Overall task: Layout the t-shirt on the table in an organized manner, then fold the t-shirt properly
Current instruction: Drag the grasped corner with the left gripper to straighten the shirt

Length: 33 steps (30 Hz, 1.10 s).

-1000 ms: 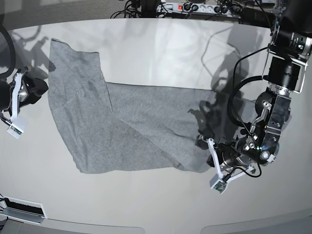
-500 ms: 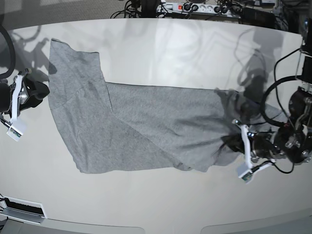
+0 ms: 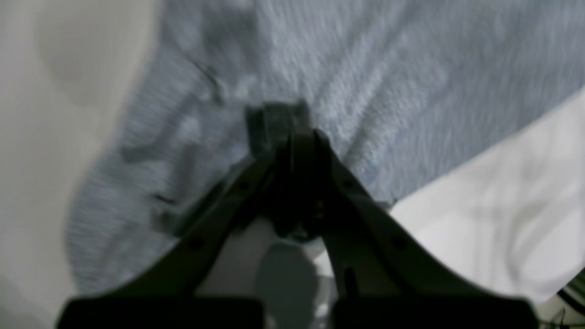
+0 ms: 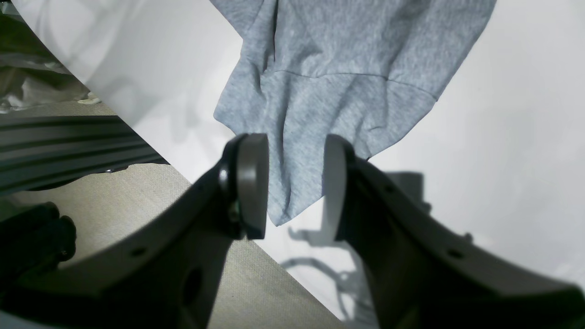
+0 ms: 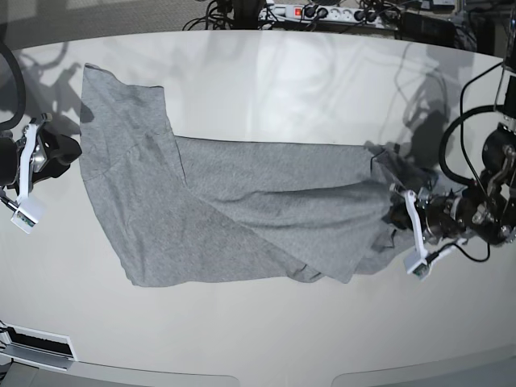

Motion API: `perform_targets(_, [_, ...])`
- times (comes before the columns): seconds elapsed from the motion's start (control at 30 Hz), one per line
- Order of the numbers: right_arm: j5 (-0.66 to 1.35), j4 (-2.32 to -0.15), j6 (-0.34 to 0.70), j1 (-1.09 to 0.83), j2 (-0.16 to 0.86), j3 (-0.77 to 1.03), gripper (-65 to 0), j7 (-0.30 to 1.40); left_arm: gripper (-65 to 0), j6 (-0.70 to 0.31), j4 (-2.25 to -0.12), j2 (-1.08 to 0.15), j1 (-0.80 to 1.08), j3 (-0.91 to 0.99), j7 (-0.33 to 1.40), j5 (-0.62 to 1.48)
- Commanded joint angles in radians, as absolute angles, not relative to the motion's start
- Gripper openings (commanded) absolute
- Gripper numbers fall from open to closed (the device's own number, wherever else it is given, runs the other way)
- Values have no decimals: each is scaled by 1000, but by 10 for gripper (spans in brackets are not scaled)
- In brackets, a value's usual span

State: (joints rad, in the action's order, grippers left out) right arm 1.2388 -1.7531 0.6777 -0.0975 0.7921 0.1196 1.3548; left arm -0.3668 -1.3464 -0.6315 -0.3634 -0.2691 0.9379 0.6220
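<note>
The heather-grey t-shirt (image 5: pixel 242 201) lies spread, its grey back up, across the white table (image 5: pixel 266 322), creased diagonally, one end reaching the far left. My left gripper (image 5: pixel 397 211) is at the shirt's right end, shut on a bunched fold of the fabric. The blurred left wrist view shows the jaws (image 3: pixel 292 141) pressed together on grey cloth (image 3: pixel 388 68). My right gripper (image 5: pixel 72 149) hovers open at the shirt's left edge. In the right wrist view a pointed corner of the shirt (image 4: pixel 320 91) shows between its fingers (image 4: pixel 251 183), untouched.
A power strip and tangled cables (image 5: pixel 322 12) lie beyond the table's far edge. The table's curved edge and beige floor (image 4: pixel 151 201) are close under my right gripper. A white box with a dark vent sits at the front left corner.
My left gripper has pulled the shirt's right end to the right and farther back, stretching the cloth out. The right arm has stayed put.
</note>
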Motion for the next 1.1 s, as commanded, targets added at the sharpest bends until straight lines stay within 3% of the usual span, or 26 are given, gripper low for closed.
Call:
perform_targets(0.0, [1253,-1765,682,-83,815,131,-423,1346,-593,-357,-1361,-646,-393,-260,897,620])
perform_targets(0.1, [1254,-1765,682,-83,815,131,-423,1346,-356,-318,-1360,-646,-397,-260,835,611])
perform_targets(0.17, [1253,-1765,682,-83,815,131,-423,1346,-295,-316,-1361,-646,-399,-260,769,611])
perform_targets(0.47, [1254,-1765,681,-83,815,131,-423,1346,-297,-239,-1313,-550,-402,-260,499,487])
perform_targets(0.77, [1254,-1765,681,-83,815,131,-423,1346,-297,-244,-960,-392,-516,-260,411,461])
perform_targets(1.07, [1253,-1765,681,-83,815,131,-423,1346,-297,-268,-741,-322,-579,-260,354,425])
